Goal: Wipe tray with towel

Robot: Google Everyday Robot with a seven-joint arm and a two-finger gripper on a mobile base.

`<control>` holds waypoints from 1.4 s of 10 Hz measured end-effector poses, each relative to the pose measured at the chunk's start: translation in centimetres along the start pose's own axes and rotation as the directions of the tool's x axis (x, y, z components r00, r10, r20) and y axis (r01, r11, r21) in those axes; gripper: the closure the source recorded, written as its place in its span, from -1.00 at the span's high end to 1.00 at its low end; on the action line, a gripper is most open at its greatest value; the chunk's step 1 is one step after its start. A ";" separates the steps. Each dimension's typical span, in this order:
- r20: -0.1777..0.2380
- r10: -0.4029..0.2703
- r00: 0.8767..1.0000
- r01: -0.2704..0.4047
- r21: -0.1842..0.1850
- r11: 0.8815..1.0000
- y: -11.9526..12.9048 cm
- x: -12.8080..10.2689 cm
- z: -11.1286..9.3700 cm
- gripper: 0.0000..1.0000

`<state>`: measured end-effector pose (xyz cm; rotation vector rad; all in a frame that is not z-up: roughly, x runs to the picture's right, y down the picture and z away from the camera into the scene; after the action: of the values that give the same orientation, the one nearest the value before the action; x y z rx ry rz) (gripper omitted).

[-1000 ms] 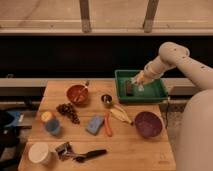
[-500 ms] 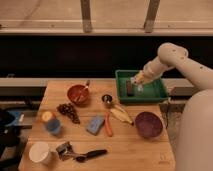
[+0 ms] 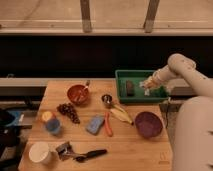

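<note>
- Camera view shows the wooden table (image 3: pixel 125 150) filling the lower half, with everything else standing on it.
- My white arm (image 3: pixel 192 80) reaches in from the right and bends down toward the table's far right corner.
- The green tray (image 3: pixel 131 73) sits at that far right corner, just behind the purple bowl.
- My hand (image 3: pixel 148 86) is above the tray, over its right half; whether it is apart or together I cannot tell.
- A dark oblong piece (image 3: pixel 130 88) lies in the tray's left half, just beside my hand; I cannot tell whether it is the towel.
- The purple bowl (image 3: pixel 148 124) stands near the table's right edge.
- A red bowl (image 3: pixel 77 94) with a spoon in it sits at the far left-centre.
- A white cup (image 3: pixel 39 152) stands at the near left corner.
- Dark grapes (image 3: pixel 67 111) lie in front of the red bowl.
- A banana (image 3: pixel 121 115) lies mid-table, between a blue sponge (image 3: pixel 94 124) and the purple bowl.
</note>
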<state>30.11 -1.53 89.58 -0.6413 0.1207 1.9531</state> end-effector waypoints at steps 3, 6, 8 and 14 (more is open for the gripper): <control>0.007 0.006 1.000 -0.006 -0.039 0.999 -1.1 -1.5 -0.3 -1.00; 0.008 0.004 1.000 -0.004 -0.037 0.999 -1.0 -1.6 -0.2 -1.00; 0.015 0.007 1.000 -0.007 -0.008 1.000 -1.8 -1.3 0.8 -1.00; 0.066 -0.045 0.997 0.042 0.056 0.998 -2.4 -0.8 4.6 -1.00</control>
<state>30.64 0.59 94.34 -0.5377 0.1174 1.9202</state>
